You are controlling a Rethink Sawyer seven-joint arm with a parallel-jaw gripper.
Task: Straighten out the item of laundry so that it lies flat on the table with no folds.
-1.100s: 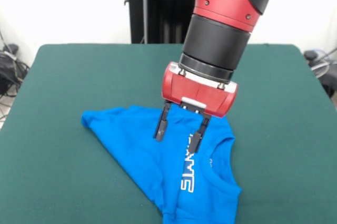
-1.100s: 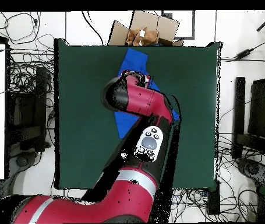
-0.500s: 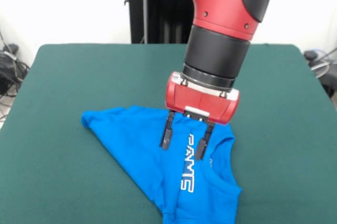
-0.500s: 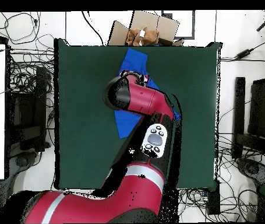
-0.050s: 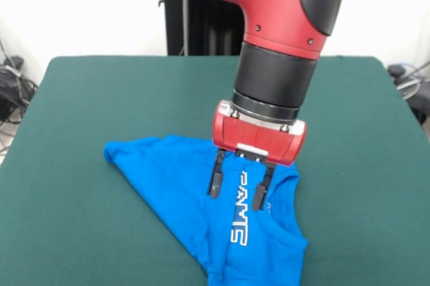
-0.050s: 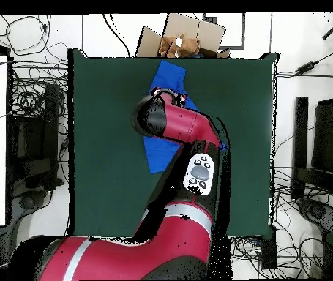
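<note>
Gripper point(image 5: 239, 188) is being held over the blue T-shirt point(image 5: 181, 192), fingers spread and empty, likely for a pinch; shirt is lying folded near the table point(image 5: 74, 111) edge.

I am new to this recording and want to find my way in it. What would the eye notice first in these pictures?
First comes the big red and black arm, which comes down over the middle of the dark green table. Its gripper is open, just above a bright blue T-shirt that lies folded into a rough triangle near the table's front edge. White lettering runs down the shirt right under the gripper.
</note>
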